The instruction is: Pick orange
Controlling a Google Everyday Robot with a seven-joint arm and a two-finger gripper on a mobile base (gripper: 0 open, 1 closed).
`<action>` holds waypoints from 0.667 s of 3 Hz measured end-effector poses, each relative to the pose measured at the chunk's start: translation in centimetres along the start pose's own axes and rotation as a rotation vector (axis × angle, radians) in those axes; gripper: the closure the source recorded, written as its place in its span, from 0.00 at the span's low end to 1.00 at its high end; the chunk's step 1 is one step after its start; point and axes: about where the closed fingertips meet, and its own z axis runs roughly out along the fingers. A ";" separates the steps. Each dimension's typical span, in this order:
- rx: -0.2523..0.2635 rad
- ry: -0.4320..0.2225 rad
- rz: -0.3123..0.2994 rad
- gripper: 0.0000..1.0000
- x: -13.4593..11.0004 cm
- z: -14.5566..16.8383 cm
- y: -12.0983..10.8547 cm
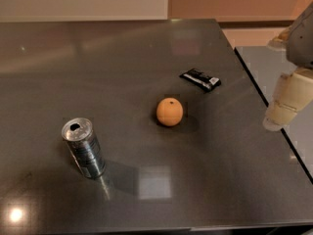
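The orange (169, 111) is a small round matte fruit with a dark stem dot, resting near the middle of the dark glossy table (117, 58). My gripper (286, 102) hangs at the right edge of the view, cream-coloured, above the table's right edge and well to the right of the orange, apart from it. Nothing shows in it.
A silver drink can (83, 147) stands at the front left. A flat black wrapper (200, 79) lies behind and to the right of the orange. The table's right edge runs diagonally under the gripper, with a second surface (298, 131) beyond it.
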 end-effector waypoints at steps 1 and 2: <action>0.005 -0.055 0.018 0.00 -0.6 0.7 0.0; -0.015 -0.121 0.025 0.00 -1.3 2.2 0.5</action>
